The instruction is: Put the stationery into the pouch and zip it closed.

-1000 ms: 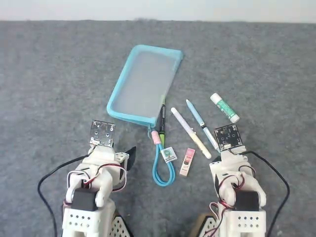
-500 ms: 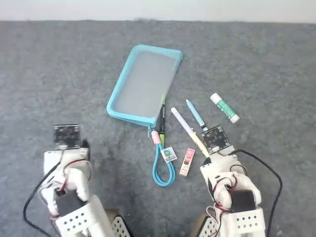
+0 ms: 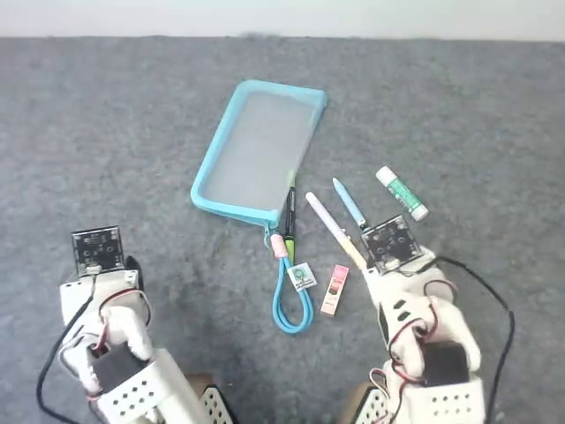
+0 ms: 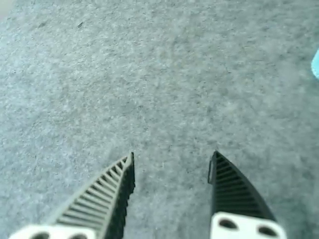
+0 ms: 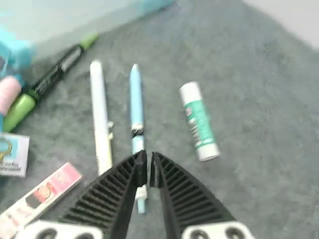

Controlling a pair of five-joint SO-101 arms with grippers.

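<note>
The teal pouch (image 3: 256, 150) lies flat at the middle of the grey carpet. A green and black marker (image 3: 289, 215) lies at its near edge, its tip at the pouch. To the right lie a white pen (image 3: 328, 225), a blue pen (image 3: 348, 202) and a glue stick (image 3: 402, 193). A pink eraser (image 3: 335, 289) lies nearer. My right gripper (image 5: 148, 160) is shut, hovering over the near end of the blue pen (image 5: 135, 104), between the white pen (image 5: 99, 114) and the glue stick (image 5: 198, 121). My left gripper (image 4: 172, 164) is open over bare carpet, far left of the pouch.
A blue loop strap (image 3: 293, 305) with a small tag (image 3: 302, 276) trails from the pouch's near corner. The grey carpet (image 3: 115, 132) covers the whole table. A corner of the pouch (image 4: 316, 64) shows at the edge of the left wrist view.
The left arm has swung away to the left, off from beside the pouch. The right arm has shifted slightly left towards the pens. The stationery has not moved.
</note>
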